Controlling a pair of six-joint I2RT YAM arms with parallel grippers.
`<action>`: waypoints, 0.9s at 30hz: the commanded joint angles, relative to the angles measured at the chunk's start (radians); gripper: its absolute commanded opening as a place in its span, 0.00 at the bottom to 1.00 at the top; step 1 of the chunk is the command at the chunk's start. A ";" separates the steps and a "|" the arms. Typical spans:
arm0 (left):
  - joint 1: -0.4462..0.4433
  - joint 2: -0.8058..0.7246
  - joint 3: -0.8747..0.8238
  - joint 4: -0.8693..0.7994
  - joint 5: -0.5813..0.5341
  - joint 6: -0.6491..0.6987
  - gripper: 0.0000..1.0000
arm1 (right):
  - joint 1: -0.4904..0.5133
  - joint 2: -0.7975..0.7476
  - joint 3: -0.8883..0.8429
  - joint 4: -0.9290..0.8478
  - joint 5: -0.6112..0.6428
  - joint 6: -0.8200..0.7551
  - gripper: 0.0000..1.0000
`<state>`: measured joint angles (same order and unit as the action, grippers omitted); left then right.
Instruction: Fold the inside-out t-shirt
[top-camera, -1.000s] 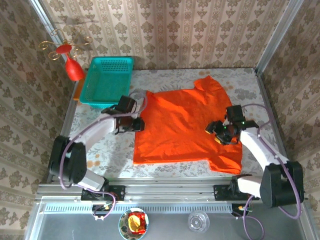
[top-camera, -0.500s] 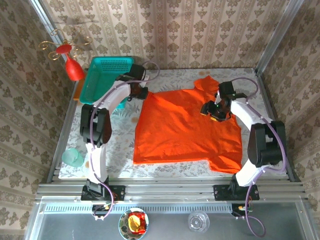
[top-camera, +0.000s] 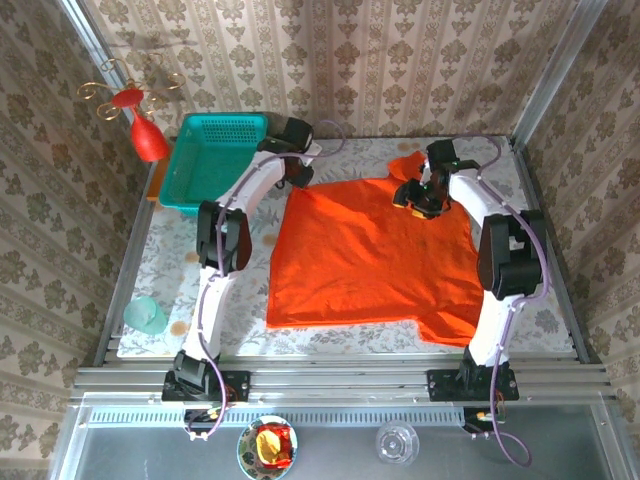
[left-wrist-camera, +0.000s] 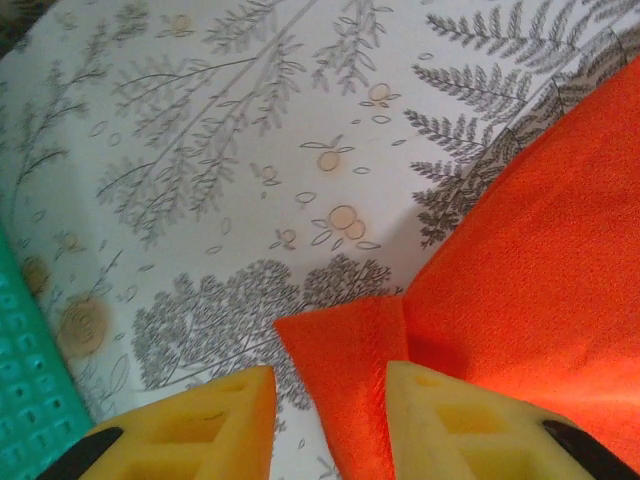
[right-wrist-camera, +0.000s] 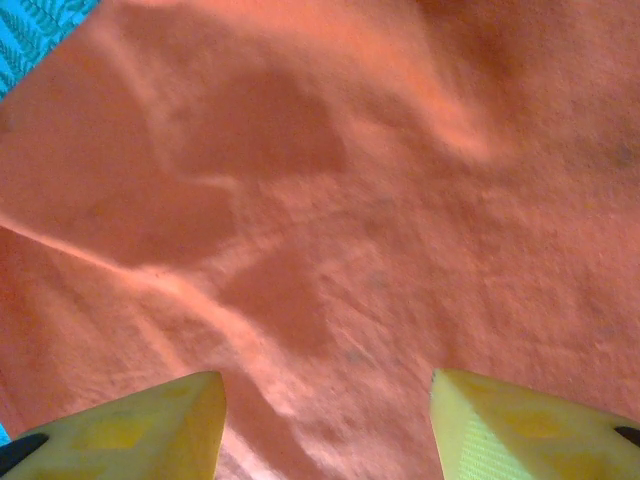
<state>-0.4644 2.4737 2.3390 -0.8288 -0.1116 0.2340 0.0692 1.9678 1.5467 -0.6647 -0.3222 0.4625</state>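
Note:
The inside-out t-shirt (top-camera: 372, 250) lies spread on the table, bright orange-red, one sleeve bunched at the far right. My left gripper (top-camera: 297, 178) is at the shirt's far left corner, beside the teal basket. In the left wrist view its yellow jaws stand open (left-wrist-camera: 330, 385), with a pointed corner of the t-shirt (left-wrist-camera: 350, 350) lying between them on the cloth. My right gripper (top-camera: 418, 195) hovers over the shirt's far edge near the bunched sleeve. The right wrist view shows it open (right-wrist-camera: 330, 385) above wrinkled fabric of the t-shirt (right-wrist-camera: 330, 220), nothing pinched.
A teal basket (top-camera: 215, 158) stands at the far left, its wall close to my left gripper (left-wrist-camera: 25, 380). A red ornament with gold curls (top-camera: 140, 115) hangs beyond it. A pale green cup (top-camera: 146, 315) sits at the table's left edge. The patterned tablecloth (left-wrist-camera: 250, 150) shows left of the shirt.
Both arms have stretched far away from their bases. The left gripper went from the shirt's left side to its far left corner; the right one from the right side to the far edge.

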 joint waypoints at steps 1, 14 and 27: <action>-0.020 0.050 0.078 -0.064 -0.047 0.068 0.35 | 0.000 0.049 0.066 -0.046 -0.029 -0.010 0.56; -0.024 0.114 0.103 -0.051 -0.168 0.122 0.35 | 0.023 0.154 0.194 -0.024 -0.070 0.030 0.55; -0.017 0.122 0.112 -0.050 -0.154 0.146 0.05 | 0.063 0.303 0.322 0.114 -0.148 0.136 0.55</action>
<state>-0.4885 2.5729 2.4142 -0.8654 -0.2626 0.3672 0.1307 2.2269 1.8233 -0.6189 -0.4210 0.5415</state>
